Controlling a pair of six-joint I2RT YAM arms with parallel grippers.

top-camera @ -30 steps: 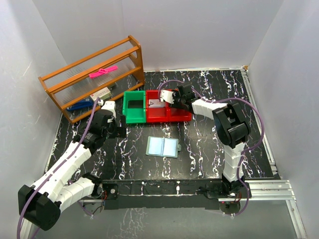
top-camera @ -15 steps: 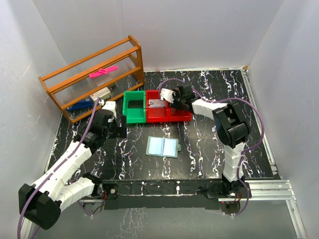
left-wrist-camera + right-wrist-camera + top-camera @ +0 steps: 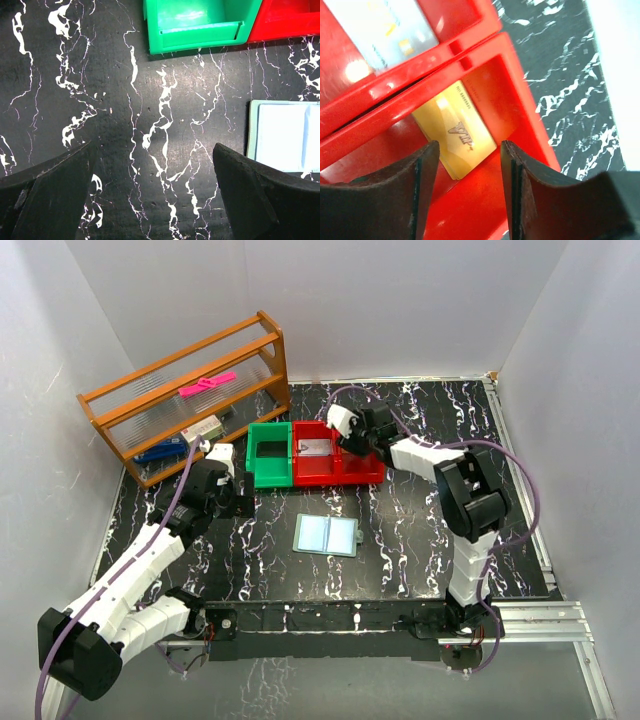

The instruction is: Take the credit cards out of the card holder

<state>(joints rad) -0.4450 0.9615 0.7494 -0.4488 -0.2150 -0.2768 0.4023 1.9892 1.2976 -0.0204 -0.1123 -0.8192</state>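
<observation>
The card holder lies open and flat on the black marble table, pale blue inside; its left half shows at the right edge of the left wrist view. A gold credit card lies in one red bin compartment, and a silvery-grey card lies in the neighbouring one, also seen in the top view. My right gripper is open and empty, above the gold card. My left gripper is open and empty over bare table, left of the card holder.
A green bin stands against the red bins behind the card holder; the green bin also shows in the left wrist view. A wooden rack with a pink item stands at the back left. White walls enclose the table.
My right gripper has drawn up and slightly back and right over the red bin. The left arm and the card holder have not moved.
</observation>
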